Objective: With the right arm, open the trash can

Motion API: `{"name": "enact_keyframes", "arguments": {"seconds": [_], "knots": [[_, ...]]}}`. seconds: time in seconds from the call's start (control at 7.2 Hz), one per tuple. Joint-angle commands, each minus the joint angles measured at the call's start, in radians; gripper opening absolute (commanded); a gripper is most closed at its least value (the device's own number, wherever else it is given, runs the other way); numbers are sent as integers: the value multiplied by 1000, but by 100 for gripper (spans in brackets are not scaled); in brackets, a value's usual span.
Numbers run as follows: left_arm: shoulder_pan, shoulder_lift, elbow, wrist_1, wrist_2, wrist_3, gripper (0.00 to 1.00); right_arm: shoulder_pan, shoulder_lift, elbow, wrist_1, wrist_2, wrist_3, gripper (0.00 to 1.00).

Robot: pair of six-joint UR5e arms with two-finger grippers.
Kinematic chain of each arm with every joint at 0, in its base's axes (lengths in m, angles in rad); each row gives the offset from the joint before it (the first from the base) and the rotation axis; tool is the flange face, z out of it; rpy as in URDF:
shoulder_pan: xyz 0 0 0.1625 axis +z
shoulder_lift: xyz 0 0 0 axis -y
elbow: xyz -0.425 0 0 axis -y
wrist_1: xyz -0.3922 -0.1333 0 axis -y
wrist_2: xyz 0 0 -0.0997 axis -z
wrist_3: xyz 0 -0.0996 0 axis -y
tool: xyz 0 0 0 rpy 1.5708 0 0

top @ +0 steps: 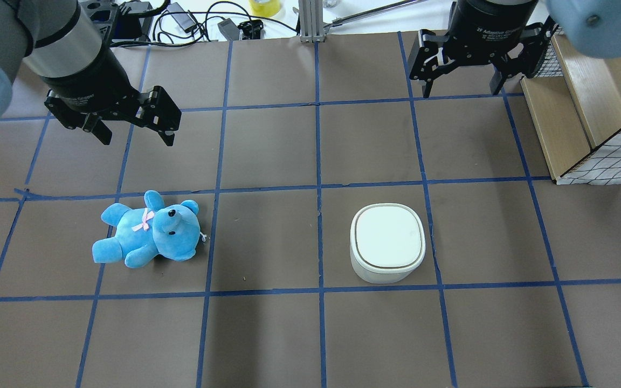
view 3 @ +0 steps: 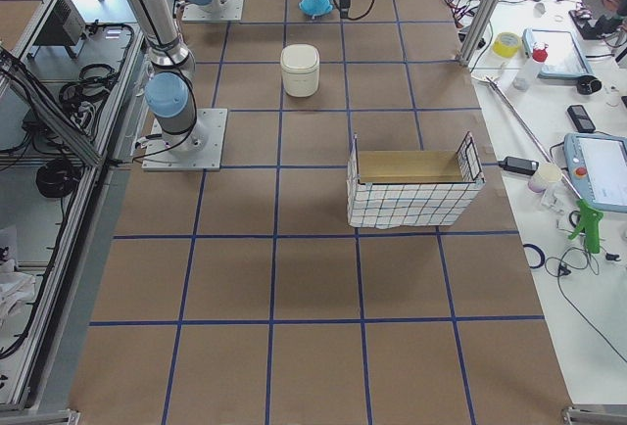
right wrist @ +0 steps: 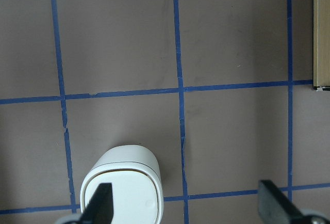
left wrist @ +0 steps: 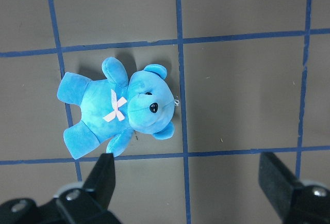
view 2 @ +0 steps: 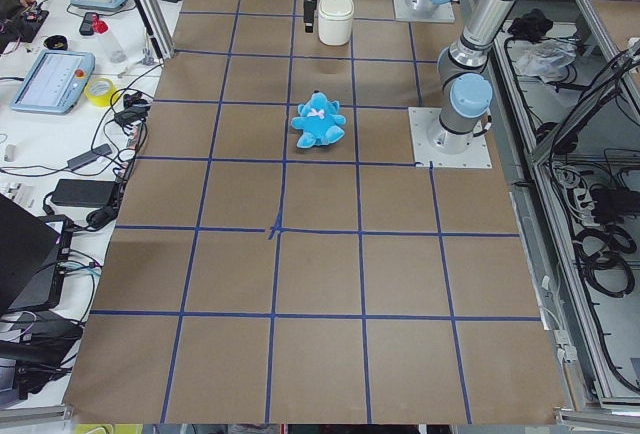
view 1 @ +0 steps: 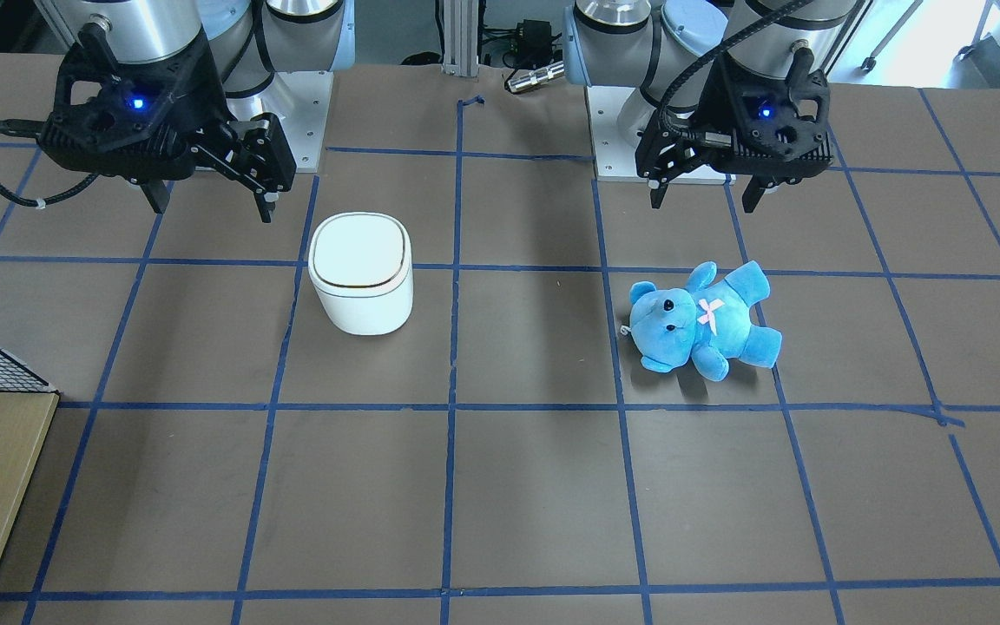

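Though two arms reach over the one brown table [top: 267, 334] with its blue tape grid, neither touches anything on it. The right arm [top: 496, 16] comes in at the far right of the overhead view, the left arm [top: 68, 48] at the far left. One wire-sided wooden box [top: 574, 108] stands at the table's right edge. Each arm carries one gripper. The right gripper [top: 461, 90] and the left gripper [top: 137, 140] are both spread wide, holding nothing. One trash can [top: 387, 242] stands right of centre, nearer than the right gripper and a little to its left in that view, well clear of it. The right wrist camera catches the can at its bottom edge, left of middle. The can is upright, lid shut and facing up; it is rounded-square, so no long axis shows. One blue teddy [top: 149, 230] lies left of centre.
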Motion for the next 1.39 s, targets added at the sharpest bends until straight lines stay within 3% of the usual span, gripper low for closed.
{"name": "enact_keyframes", "arguments": {"seconds": [0.0, 1.25], "knots": [[0, 0, 0, 0, 0, 0, 100, 2, -1, 1, -7, 3, 0, 100], [0, 0, 0, 0, 0, -1, 100, 9, 7, 4, -30, 52, -2, 100]]}}
